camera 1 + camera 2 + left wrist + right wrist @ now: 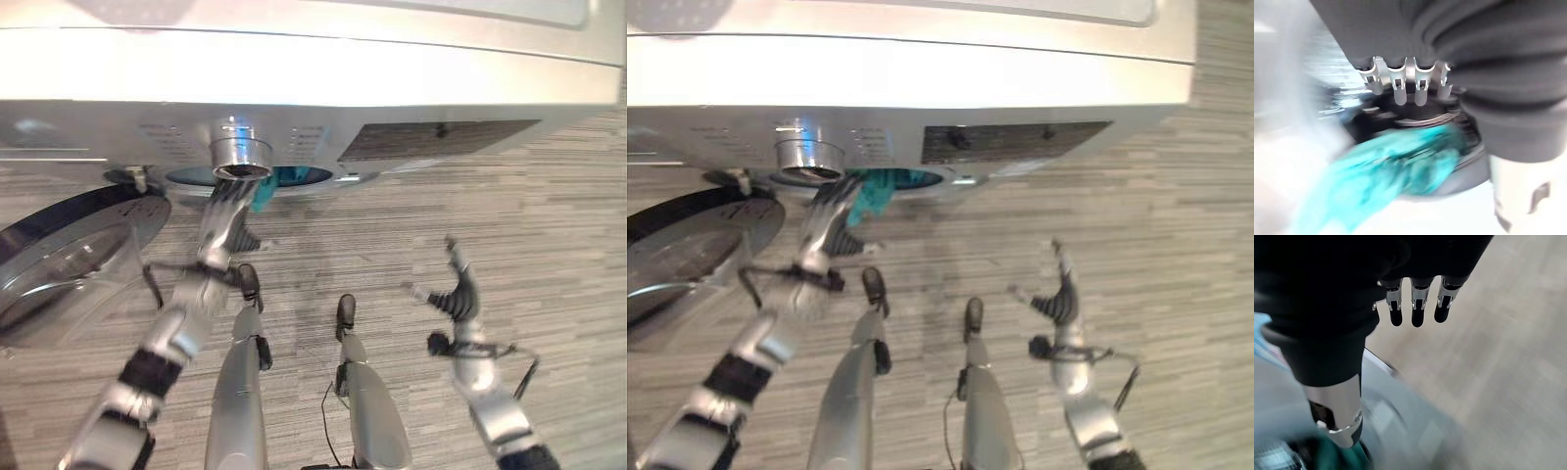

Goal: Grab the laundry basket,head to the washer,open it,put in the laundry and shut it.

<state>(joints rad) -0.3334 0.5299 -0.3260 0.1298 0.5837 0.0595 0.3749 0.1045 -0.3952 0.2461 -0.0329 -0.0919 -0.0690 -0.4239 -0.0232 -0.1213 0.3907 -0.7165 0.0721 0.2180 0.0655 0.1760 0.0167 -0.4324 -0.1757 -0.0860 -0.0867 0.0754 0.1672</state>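
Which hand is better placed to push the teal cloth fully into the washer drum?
Left. The left hand is at the drum opening beside the teal cloth; the right hand hangs open away from it.

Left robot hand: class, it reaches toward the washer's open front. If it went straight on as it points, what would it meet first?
Most likely the teal cloth hanging at the drum opening, just past the left robot hand. Depth is unclear, so contact cannot be told.

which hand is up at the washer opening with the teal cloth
The left hand: it reaches into the silver washer's opening by the teal cloth. The right hand hangs apart over the grey striped floor, fingers relaxed.
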